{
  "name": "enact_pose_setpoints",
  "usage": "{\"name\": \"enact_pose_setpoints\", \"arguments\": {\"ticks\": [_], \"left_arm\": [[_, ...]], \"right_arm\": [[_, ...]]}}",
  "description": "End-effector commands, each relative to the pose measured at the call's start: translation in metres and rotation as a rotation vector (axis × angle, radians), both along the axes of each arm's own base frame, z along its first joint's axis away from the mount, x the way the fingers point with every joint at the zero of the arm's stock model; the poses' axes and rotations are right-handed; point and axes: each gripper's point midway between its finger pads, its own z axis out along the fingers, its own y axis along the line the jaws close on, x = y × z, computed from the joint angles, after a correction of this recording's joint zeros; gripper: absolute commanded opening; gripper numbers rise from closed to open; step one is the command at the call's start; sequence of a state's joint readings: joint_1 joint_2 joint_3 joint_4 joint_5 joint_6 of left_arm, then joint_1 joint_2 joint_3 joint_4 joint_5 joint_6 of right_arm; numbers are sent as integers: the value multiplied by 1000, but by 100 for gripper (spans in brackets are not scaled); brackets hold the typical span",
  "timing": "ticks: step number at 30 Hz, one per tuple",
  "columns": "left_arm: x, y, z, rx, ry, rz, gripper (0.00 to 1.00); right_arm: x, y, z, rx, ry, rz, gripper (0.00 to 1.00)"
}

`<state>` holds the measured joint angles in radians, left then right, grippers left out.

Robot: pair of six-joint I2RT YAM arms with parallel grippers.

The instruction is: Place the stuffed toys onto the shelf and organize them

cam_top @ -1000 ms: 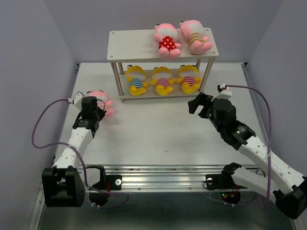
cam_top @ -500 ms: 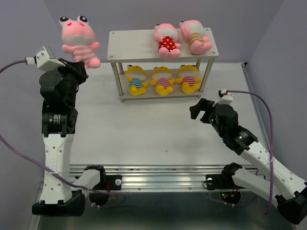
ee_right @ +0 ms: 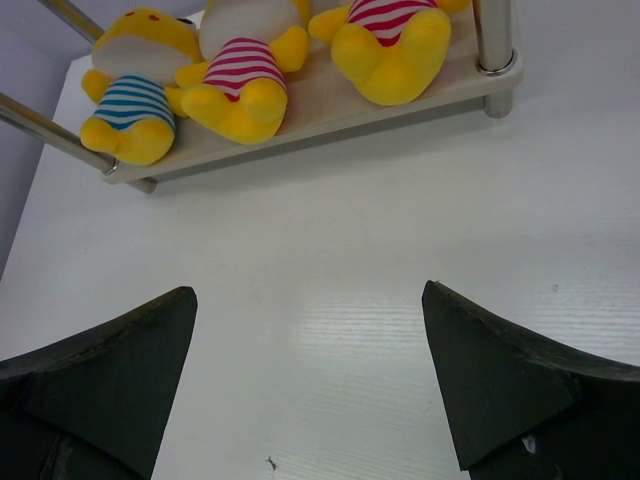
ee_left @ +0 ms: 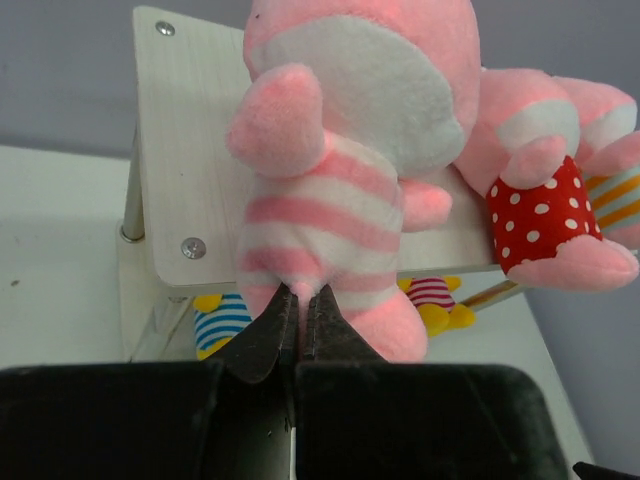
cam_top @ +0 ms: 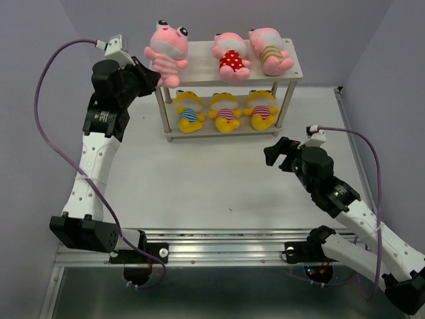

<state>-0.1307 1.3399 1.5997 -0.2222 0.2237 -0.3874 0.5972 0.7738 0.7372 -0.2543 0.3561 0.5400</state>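
Left wrist view: left gripper has its fingers pressed together, pinching the bottom seam of the pink striped toy. That toy is fuzzy plush and is held upright at the left end of the shelf top board; I can't tell whether it rests on the board. The board is off-white with a faint wood grain, screw heads at its corners and thin round legs. The polka-dot toy lies on its back just beside the held one, with the tan-striped pink toy next along. The lower tier is full with the blue-striped yellow toy, middle yellow toy and right yellow toy. Right gripper is spread wide, holding nothing, well above the white table in front of the shelf. A purple cable loops off the left arm.
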Motion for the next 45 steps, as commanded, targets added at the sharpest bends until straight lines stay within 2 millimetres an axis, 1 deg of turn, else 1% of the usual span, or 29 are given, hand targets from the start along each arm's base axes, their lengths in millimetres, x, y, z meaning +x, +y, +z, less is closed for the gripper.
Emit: {"name": "enact_pose_setpoints", "arguments": {"ticks": [1,6,10,11,13,17,21,22,24,26,27,29,30,31,33,34,38,39,41,43,45], "left_arm": [[-4,-6,49,-55,-114,27,0],[11,-23,42,-107,-66,8,0],[19,-31,36,-124,-25,-1,0],[23,-32,32,-125,-12,-2,0],[25,-34,31,-125,1,0,0],[34,-36,22,-125,37,10,0],[36,-38,23,-125,42,11,0],[37,-38,22,-124,45,13,1],[39,-39,20,-121,50,16,9],[40,-41,18,-118,56,11,9],[40,-41,16,-117,61,11,11],[41,-42,16,-113,63,11,20],[41,-42,16,-113,63,11,21],[41,-41,17,-112,60,14,24],[41,-41,17,-112,59,15,34],[41,-42,17,-111,59,12,42],[41,-43,20,-98,47,4,42],[42,-43,21,-94,45,3,47],[42,-44,21,-87,42,0,47],[43,-44,22,-77,37,-3,52],[43,-45,21,-69,38,-5,53]], "right_arm": [[0,1,11,36,-31,-10,100],[0,0,11,46,-29,-21,100],[0,-1,9,43,-25,-26,100],[0,-1,9,43,-25,-26,100],[1,-2,9,44,-25,-34,100],[1,-4,8,44,-24,-45,100],[3,-5,8,46,-24,-57,100],[3,-5,8,45,-24,-58,100],[3,-5,8,47,-23,-62,100],[4,-5,7,46,-20,-64,100],[4,-5,7,46,-20,-64,100],[4,-6,7,46,-19,-67,100],[4,-6,7,48,-20,-68,100],[4,-6,8,51,-22,-70,100],[4,-6,8,50,-22,-71,100],[4,-6,8,51,-22,-73,100],[4,-6,8,49,-22,-73,100],[4,-6,8,51,-20,-70,100],[5,-6,8,50,-20,-73,100],[5,-5,6,48,-16,-70,100],[5,-5,6,51,-15,-71,100]]}}
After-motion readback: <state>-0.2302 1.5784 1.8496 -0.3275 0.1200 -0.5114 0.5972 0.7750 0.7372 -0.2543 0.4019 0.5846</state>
